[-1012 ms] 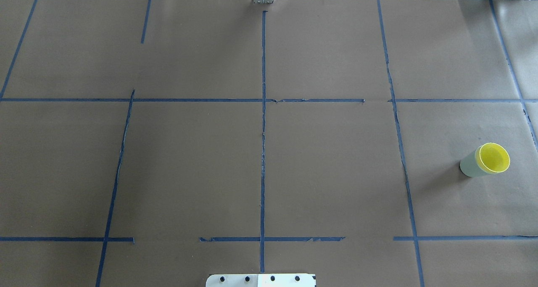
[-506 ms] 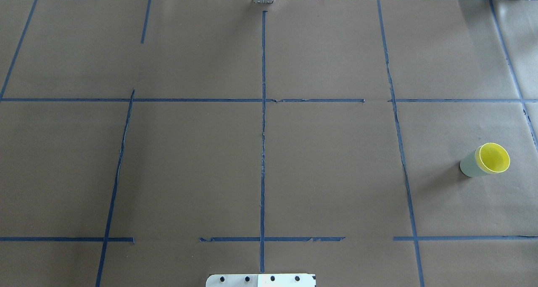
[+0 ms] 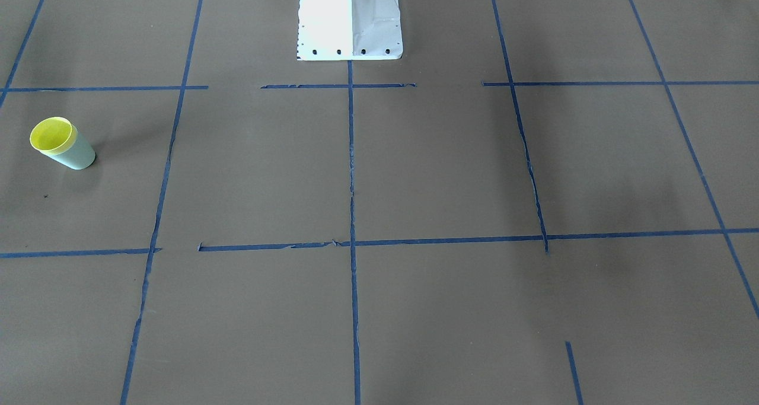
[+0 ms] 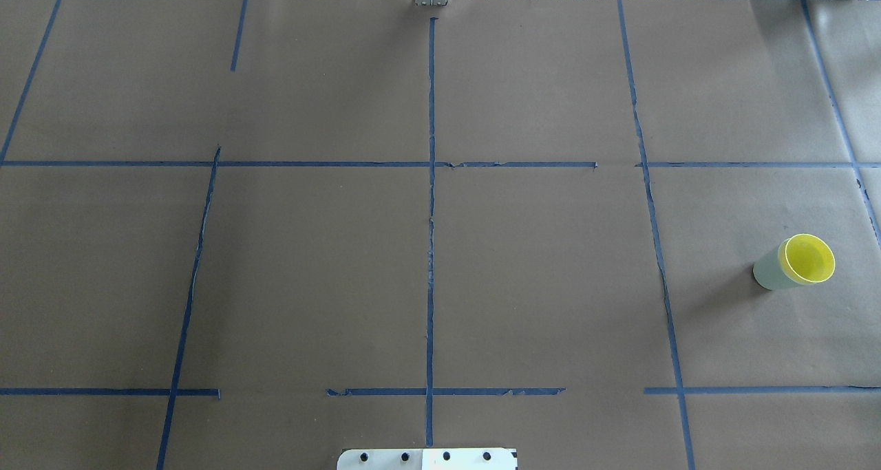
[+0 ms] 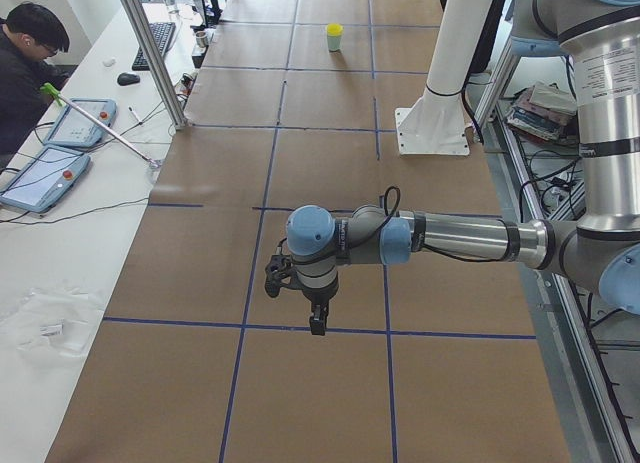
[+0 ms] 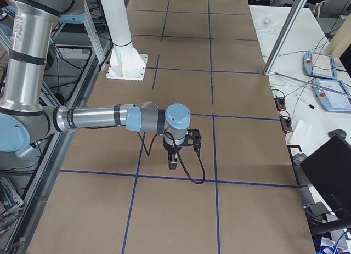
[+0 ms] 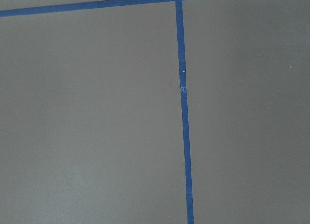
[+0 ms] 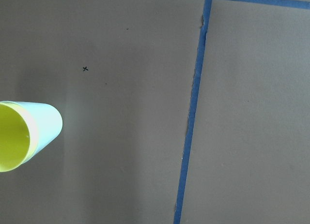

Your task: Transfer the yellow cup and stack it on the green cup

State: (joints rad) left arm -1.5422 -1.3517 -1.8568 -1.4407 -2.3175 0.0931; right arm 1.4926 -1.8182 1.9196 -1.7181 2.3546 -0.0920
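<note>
The yellow cup [image 4: 810, 258] sits nested inside the green cup [image 4: 769, 274], upright at the table's far right. The pair also shows in the front-facing view, yellow cup [image 3: 52, 134] in green cup [image 3: 80, 156], far off in the exterior left view [image 5: 334, 35], and at the left edge of the right wrist view [image 8: 19, 137]. My left gripper [image 5: 316, 328] hangs over bare table, pointing down, far from the cups. My right gripper [image 6: 172, 166] also points down over bare table. Each shows only in a side view, so I cannot tell whether it is open or shut.
The white robot base plate [image 4: 427, 459] sits at the table's near middle edge. Blue tape lines [image 4: 431, 181] cross the brown table cover. An operator [image 5: 25, 63] sits at a side desk with tablets [image 5: 45, 173], beyond a metal post [image 5: 150, 58].
</note>
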